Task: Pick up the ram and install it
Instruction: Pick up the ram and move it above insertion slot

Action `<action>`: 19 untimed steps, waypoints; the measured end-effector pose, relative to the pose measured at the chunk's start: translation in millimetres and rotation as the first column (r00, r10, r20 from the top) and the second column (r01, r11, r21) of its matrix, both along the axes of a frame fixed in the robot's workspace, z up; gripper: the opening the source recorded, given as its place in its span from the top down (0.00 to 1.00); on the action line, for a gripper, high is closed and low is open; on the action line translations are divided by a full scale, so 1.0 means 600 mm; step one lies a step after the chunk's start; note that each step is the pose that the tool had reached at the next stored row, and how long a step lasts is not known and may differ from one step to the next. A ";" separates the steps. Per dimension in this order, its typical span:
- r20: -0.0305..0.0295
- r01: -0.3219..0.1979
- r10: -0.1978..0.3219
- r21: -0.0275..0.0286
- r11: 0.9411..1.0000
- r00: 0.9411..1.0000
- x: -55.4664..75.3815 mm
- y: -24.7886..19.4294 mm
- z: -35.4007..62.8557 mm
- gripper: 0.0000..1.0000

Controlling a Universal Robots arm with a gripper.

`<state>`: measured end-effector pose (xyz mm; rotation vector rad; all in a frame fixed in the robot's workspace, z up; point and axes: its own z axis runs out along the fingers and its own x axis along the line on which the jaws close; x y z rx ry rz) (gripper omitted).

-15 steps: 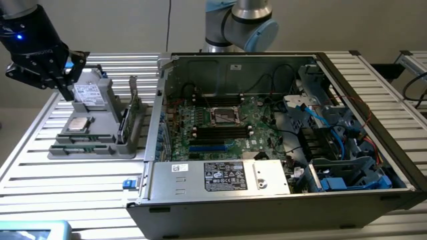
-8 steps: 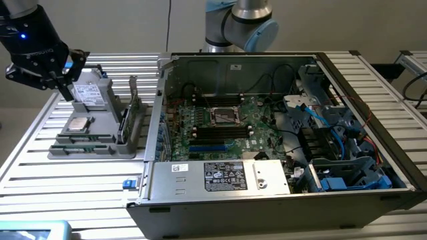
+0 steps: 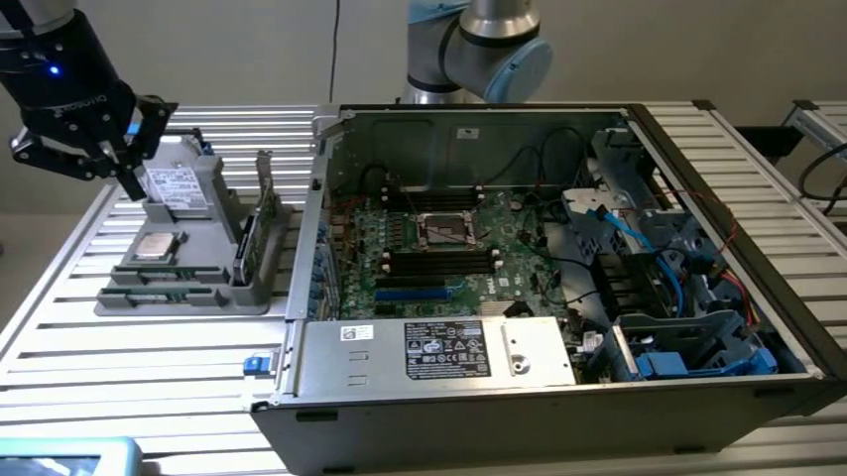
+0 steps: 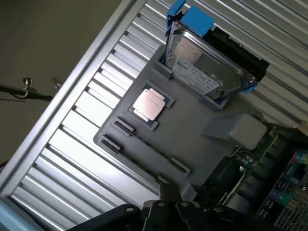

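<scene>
Hanging pressed together and empty, the fingers sit above the grey tray, the ram slotted in it below them.

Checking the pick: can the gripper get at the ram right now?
Probably yes: nothing covers the ram in its tray slot, but the gripper is shut, above the tray.

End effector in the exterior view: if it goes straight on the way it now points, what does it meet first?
Most likely the gray parts tray, near its slotted edge, not the hard drive. The shut end effector hangs above it, but depth is unclear.
</scene>
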<state>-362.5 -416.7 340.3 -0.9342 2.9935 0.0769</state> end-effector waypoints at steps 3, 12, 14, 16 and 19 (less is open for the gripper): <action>0.000 -0.054 0.054 0.000 0.999 0.999 0.000 0.0000 0.000 0.89; 0.000 -0.215 0.215 0.000 0.977 0.977 0.000 0.0000 0.000 0.89; 0.000 -0.251 0.251 0.000 0.968 0.968 0.000 0.0000 0.000 0.89; 0.000 -0.286 0.286 0.000 0.958 0.958 0.000 0.0000 0.000 0.89; 0.000 -0.338 0.338 0.000 0.941 0.941 0.000 0.0000 0.000 0.89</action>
